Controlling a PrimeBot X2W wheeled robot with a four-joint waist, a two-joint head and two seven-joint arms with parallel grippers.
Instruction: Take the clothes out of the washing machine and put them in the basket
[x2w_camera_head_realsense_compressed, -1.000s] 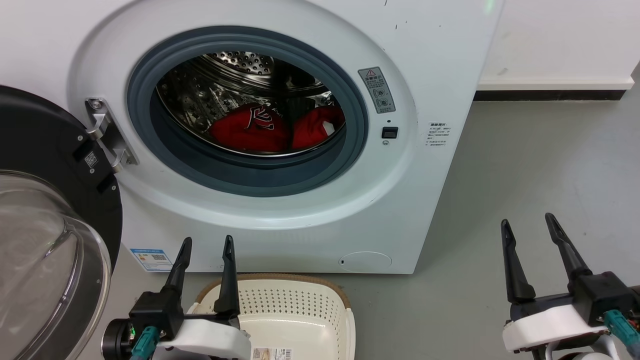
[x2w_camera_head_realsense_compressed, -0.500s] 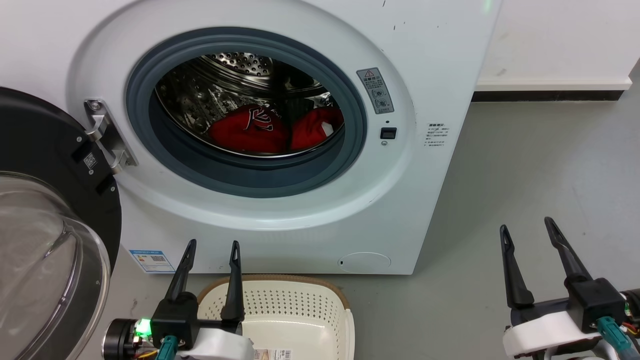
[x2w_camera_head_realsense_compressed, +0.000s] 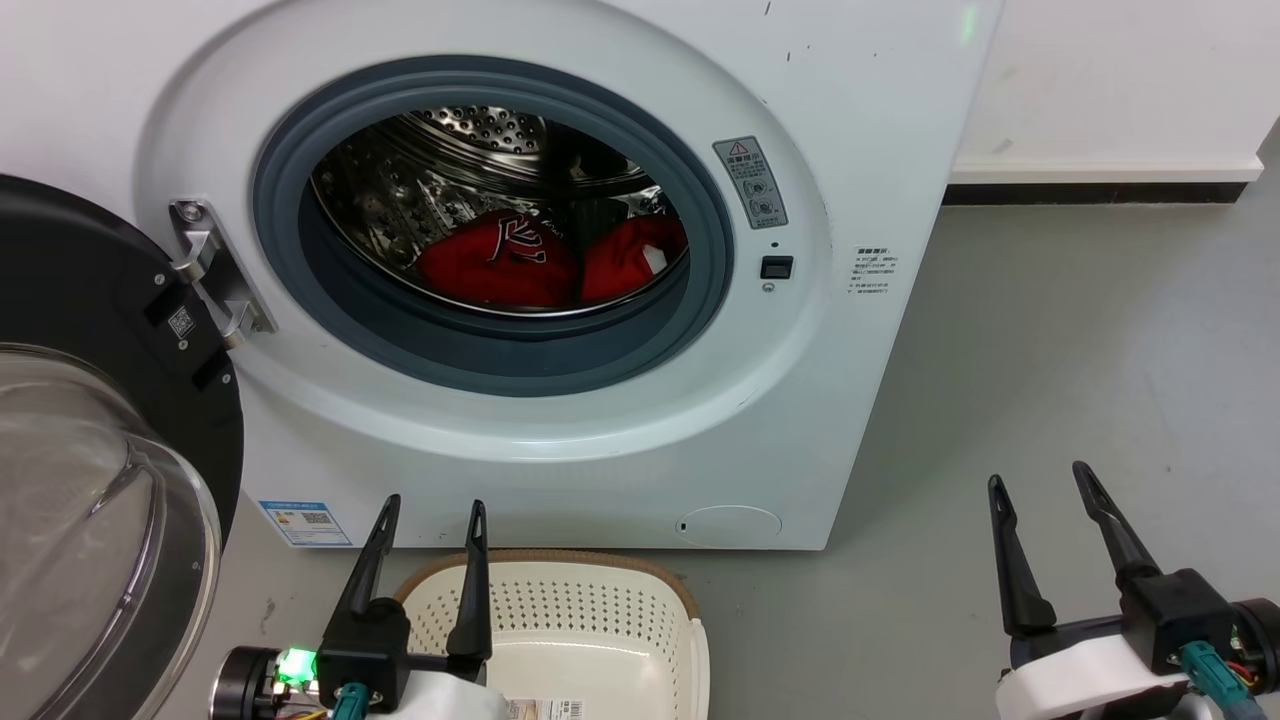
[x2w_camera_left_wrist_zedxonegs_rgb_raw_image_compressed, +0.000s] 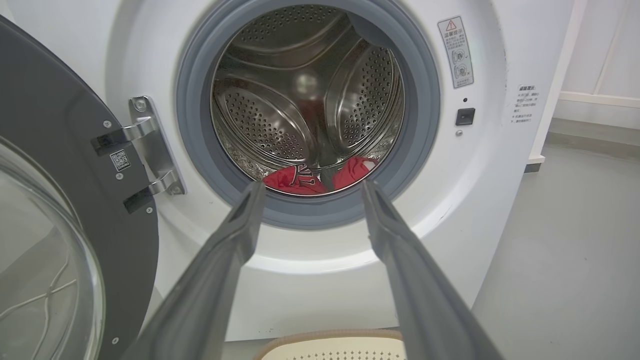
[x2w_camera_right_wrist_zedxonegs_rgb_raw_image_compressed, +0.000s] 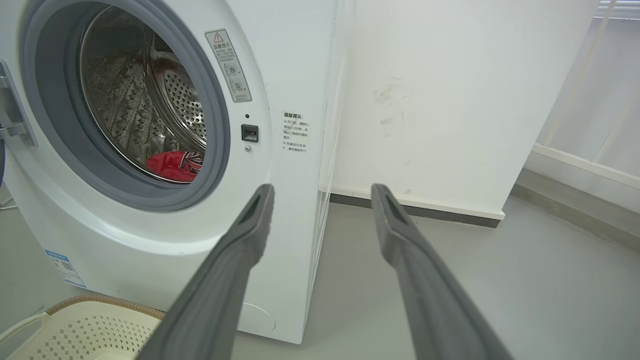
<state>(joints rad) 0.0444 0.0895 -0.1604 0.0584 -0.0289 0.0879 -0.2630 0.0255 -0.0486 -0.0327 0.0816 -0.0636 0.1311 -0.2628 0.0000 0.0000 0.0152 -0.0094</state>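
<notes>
Both arms sit low in the head view. Left end effector (x2w_camera_head_realsense_compressed: 434, 502): fingers (x2w_camera_head_realsense_compressed: 472, 570) apart, nothing between them, tips up in front of the washing machine (x2w_camera_head_realsense_compressed: 560, 470) lower panel, in line with the left side of the basket (x2w_camera_head_realsense_compressed: 600, 600). Right end effector (x2w_camera_head_realsense_compressed: 1036, 472): fingers apart as well, empty, over the grey floor (x2w_camera_head_realsense_compressed: 1050, 330) to the right of the machine, well apart from it.

The clothes (x2w_camera_head_realsense_compressed: 500, 265) are in the drum (x2w_camera_head_realsense_compressed: 450, 170) — two red lumps side by side at the bottom. Left lump shows black-white lettering, right lump a small white patch. Neither end effector touches them. The door (x2w_camera_head_realsense_compressed: 100, 290) is swung wide to the left on its hinge (x2w_camera_head_realsense_compressed: 215, 270), glass dome (x2w_camera_head_realsense_compressed: 80, 520) bulging toward me.

Basket stands on the floor just in front of the machine, below the porthole, brown rim (x2w_camera_head_realsense_compressed: 540, 554) close to the front panel; I can't tell if they touch.

Left wrist view: fingers frame the lower edge of the grey porthole seal (x2w_camera_left_wrist_zedxonegs_rgb_raw_image_compressed: 310, 212), red cloth visible between the tips, basket rim at the bottom edge. Right wrist view: fingers point at the machine's right front corner and the white wall (x2w_camera_right_wrist_zedxonegs_rgb_raw_image_compressed: 440, 100) — a sliver of red in the drum at left, basket corner at lower left.
</notes>
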